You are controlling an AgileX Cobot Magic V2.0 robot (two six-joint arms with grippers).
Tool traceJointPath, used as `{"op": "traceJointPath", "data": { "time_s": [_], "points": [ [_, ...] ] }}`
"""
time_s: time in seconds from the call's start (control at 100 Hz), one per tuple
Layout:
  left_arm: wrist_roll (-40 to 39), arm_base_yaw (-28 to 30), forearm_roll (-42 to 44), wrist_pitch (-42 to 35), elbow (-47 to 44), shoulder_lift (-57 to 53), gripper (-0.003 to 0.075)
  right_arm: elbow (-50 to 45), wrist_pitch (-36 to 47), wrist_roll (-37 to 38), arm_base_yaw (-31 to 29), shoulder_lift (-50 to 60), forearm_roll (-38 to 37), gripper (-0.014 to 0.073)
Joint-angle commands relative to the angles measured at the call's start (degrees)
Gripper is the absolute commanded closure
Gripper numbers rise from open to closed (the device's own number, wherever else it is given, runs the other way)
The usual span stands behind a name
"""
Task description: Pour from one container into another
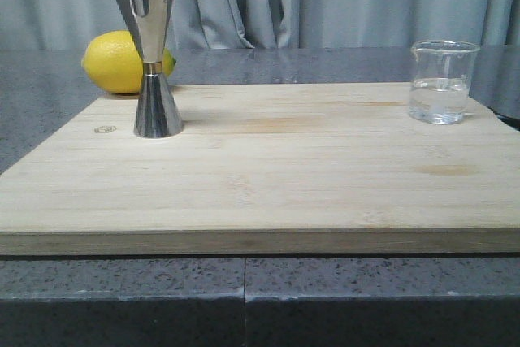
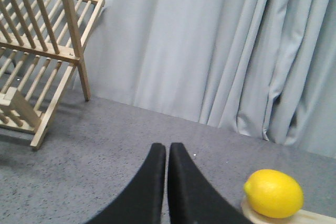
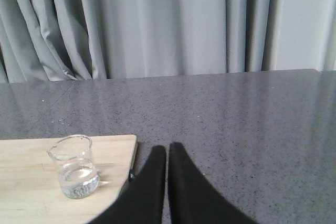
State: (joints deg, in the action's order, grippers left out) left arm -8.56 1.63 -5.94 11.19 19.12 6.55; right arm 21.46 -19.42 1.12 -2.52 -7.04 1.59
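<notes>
The glass beaker [image 3: 76,166] is sitting upright on the bamboo cutting board [image 1: 268,176], near the right gripper [image 3: 167,153], whose fingers are pressed together, holding nothing. The steel jigger [image 1: 150,58] is standing well apart, beside a lemon [image 2: 273,193] near the left gripper [image 2: 167,150], likewise pressed together, leaving room between for pouring.

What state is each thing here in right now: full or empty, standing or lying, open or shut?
Glass beaker: upright on the wooden board, partly filled with clear liquid.
Steel jigger: upright on the board; contents cannot be seen.
Lemon: whole, resting behind the jigger.
Wooden rack: standing on the grey counter, no dishes visible in it.
Left gripper: shut, holding nothing.
Right gripper: shut, holding nothing.
</notes>
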Motion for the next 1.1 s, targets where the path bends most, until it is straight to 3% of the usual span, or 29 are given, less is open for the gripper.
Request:
{"op": "traceJointPath", "data": {
  "time_s": [0.0,0.17,0.27,0.34,0.51,0.58,0.86,1.09],
  "points": [
    [0.2,-1.9,-1.4,0.3,7.4,6.5,0.0738,6.7,1.3,0.0,-0.4,-6.6,0.0,0.064],
    [2.9,-8.9,-1.7,5.0,17.5,17.5,0.0721,17.4,-1.7,0.0,-0.4,-17.2,0.0,0.0634],
    [6.6,-14.3,-1.7,3.1,21.6,23.6,0.0634,21.3,-1.5,0.0,-0.4,-22.0,0.0,0.058],
    [9.4,-17.7,-1.7,1.3,23.8,26.9,0.052,23.1,-1.5,0.0,-0.4,-24.9,0.0,0.0468],
    [9.6,-23.3,-1.1,-2.5,25.8,33.4,0.0174,24.0,-1.2,0.0,-0.4,-29.7,0.0,0.0048],
    [9.6,-24.0,-0.7,-2.9,25.8,35.7,0.01,24.0,-1.8,0.0,-0.4,-31.1,0.0,-0.0073],
    [13.8,-24.1,1.7,0.6,25.5,44.8,0.0092,24.0,-1.8,-0.1,-0.4,-34.0,0.0,-0.0062],
    [18.1,-24.1,0.9,-5.5,20.5,48.4,0.0092,23.6,-1.6,-0.1,-0.4,-34.2,-0.2,-0.0062]
  ]
}}
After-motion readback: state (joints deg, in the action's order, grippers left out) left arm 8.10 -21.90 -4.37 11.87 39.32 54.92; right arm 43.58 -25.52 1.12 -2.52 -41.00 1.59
